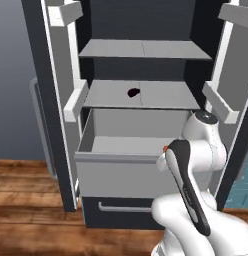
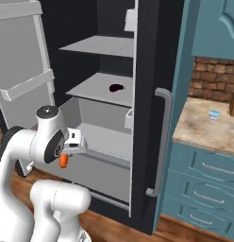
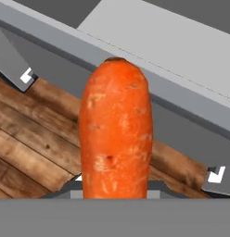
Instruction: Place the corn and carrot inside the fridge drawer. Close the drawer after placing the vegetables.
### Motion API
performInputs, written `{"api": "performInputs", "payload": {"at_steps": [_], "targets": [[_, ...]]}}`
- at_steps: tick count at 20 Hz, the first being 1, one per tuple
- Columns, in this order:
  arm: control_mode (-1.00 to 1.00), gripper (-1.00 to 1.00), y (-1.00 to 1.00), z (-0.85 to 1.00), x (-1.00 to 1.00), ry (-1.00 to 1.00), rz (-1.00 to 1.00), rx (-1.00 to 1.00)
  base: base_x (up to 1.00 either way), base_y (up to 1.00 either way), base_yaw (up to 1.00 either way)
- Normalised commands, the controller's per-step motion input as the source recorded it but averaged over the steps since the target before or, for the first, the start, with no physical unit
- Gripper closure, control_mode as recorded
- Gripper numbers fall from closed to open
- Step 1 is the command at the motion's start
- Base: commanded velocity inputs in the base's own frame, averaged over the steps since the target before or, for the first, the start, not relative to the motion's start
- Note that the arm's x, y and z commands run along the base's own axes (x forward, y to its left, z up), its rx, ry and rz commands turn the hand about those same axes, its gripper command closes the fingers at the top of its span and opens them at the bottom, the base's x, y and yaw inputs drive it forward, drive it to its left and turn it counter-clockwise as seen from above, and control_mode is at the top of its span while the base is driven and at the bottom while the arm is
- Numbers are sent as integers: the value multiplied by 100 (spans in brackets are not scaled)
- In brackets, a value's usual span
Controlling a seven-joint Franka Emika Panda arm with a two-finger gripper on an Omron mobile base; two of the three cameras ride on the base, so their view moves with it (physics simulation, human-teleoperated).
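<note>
Here, the fridge drawer (image 1: pixel 127 172) is seen pulled out below the shelves (image 1: pixel 141 94), its grey front panel facing the wooden floor (image 1: pixel 31 200). The carrot (image 3: pixel 116 132) is held in the narrowly closed hand (image 2: pixel 67 153), pointing downward over the floor just in front of the drawer's front rim. A dark spot (image 1: pixel 132 92) is seen on the lower shelf. At the right, a tabletop (image 2: pixel 208 127) is carried by blue cabinets.

A small dark thing (image 1: pixel 132 92) lies on the lower grey shelf (image 1: pixel 161 95) of the fridge. The shelf above (image 1: pixel 146 49) is bare.
</note>
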Motion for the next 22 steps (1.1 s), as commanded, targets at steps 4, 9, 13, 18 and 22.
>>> {"api": "performInputs", "payload": {"at_steps": [4, 9, 13, 18, 22], "targets": [[100, 100, 0, 0, 0, 0, 0, 0, 58, 5, 6], [-100, 100, 25, 93, 77, 2, -7, -8, 0, 0, 0], [-100, 100, 21, 76, 97, 15, -5, -10, 0, 0, 0], [-100, 100, 0, -9, 68, 13, 0, -2, 0, 0, 0], [-100, 100, 2, -57, 58, 9, 0, -4, 0, 0, 0]]}}
